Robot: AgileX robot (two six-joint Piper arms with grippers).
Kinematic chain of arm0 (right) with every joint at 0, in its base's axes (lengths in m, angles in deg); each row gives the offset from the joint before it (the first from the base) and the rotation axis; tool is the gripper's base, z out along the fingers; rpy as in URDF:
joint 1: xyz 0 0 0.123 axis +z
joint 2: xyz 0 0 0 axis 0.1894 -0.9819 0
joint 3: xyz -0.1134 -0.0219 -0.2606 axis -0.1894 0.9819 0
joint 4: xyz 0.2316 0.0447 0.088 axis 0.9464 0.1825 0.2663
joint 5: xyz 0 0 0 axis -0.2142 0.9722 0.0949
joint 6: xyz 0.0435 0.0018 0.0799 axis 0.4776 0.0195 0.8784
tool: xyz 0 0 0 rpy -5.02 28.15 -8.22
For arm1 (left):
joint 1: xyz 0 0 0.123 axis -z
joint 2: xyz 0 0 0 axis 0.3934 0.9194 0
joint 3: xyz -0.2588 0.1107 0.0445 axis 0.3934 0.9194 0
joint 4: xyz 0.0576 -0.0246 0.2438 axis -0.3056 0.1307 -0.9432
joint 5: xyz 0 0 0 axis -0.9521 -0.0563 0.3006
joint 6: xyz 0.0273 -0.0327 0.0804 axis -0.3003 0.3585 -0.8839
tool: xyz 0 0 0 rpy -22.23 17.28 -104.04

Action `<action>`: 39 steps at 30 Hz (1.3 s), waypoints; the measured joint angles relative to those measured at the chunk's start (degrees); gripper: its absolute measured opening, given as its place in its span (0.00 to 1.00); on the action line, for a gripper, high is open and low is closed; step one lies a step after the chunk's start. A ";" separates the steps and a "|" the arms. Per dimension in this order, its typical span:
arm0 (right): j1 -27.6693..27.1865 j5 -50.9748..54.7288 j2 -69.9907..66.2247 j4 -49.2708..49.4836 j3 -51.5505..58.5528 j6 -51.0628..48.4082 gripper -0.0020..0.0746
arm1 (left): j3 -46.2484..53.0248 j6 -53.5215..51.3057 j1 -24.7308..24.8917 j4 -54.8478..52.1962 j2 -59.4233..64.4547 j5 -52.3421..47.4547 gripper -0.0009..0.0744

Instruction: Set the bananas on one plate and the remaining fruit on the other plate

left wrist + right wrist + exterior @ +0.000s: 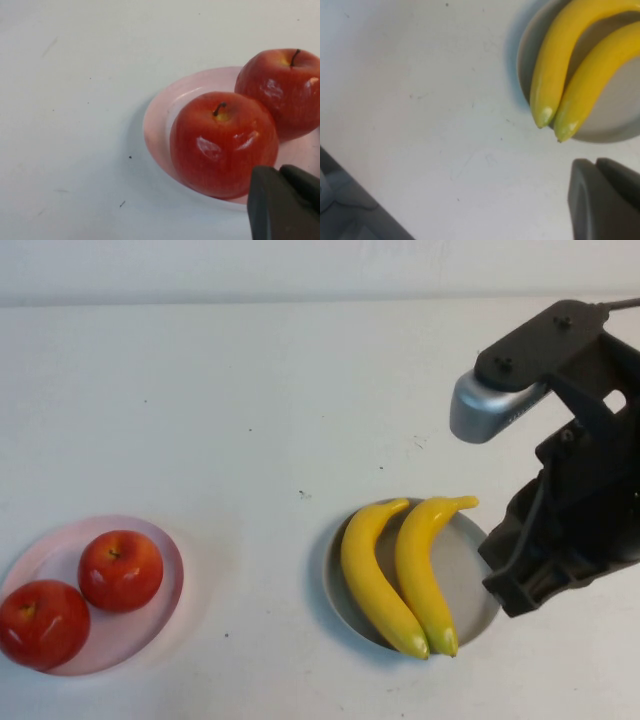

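Observation:
Two yellow bananas (372, 575) (425, 570) lie side by side on the grey-blue plate (470, 570) at centre right; they also show in the right wrist view (555, 70) on that plate (615, 110). Two red apples (121, 570) (42, 623) sit on the pale pink plate (150, 625) at the front left, and show in the left wrist view (222, 142) (285, 90) on the plate (160, 120). My left gripper (280, 170) is shut and empty, just off the nearer apple; it is out of the high view. My right gripper (596, 162) is shut and empty beside the grey-blue plate.
The right arm (565, 490) rises over the table's right side, next to the grey-blue plate. The white table (250, 420) stretches bare between and behind the plates. A dark edge (350, 200) shows past the table in the right wrist view.

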State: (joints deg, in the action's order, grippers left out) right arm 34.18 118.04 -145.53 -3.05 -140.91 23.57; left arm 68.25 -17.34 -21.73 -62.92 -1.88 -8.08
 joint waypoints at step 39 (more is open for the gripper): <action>-39.49 -68.37 70.79 -3.44 78.27 -2.83 0.01 | 0.00 0.00 0.00 0.00 0.00 0.00 0.01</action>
State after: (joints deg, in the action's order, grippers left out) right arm -5.32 49.67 -74.73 -6.49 -62.64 20.74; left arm 68.25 -17.34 -21.73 -62.92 -1.88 -8.08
